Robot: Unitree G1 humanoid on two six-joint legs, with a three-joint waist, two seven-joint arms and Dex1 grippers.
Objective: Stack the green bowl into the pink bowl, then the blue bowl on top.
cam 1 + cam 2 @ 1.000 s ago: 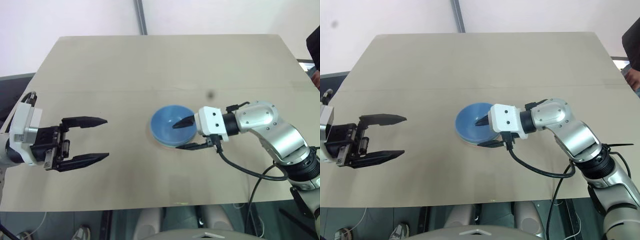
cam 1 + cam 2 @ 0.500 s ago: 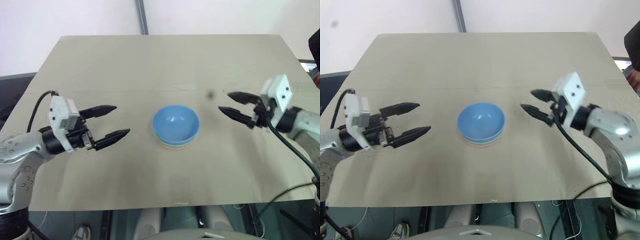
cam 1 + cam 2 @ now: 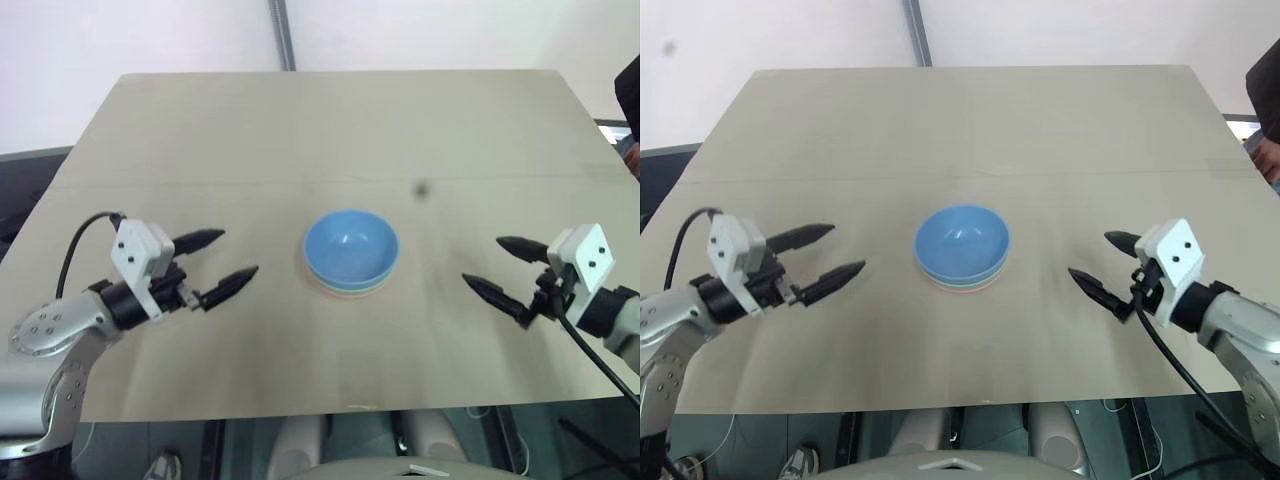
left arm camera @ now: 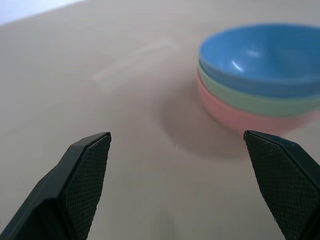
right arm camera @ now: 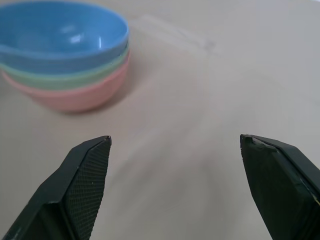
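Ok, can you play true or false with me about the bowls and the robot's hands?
1. The blue bowl sits on top of the stack. True.
2. The pink bowl is at the bottom. True.
3. The green bowl stands alone on the table. False: it is nested between pink and blue.
4. The right end effector is holding the blue bowl. False: it is open, empty, apart from the stack.
5. The left end effector is open. True.

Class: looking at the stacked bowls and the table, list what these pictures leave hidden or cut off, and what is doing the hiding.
- Pink bowl and green bowl: insides hidden by the blue bowl nested on top.
- Person at the table's far right: cut off by the frame edge.
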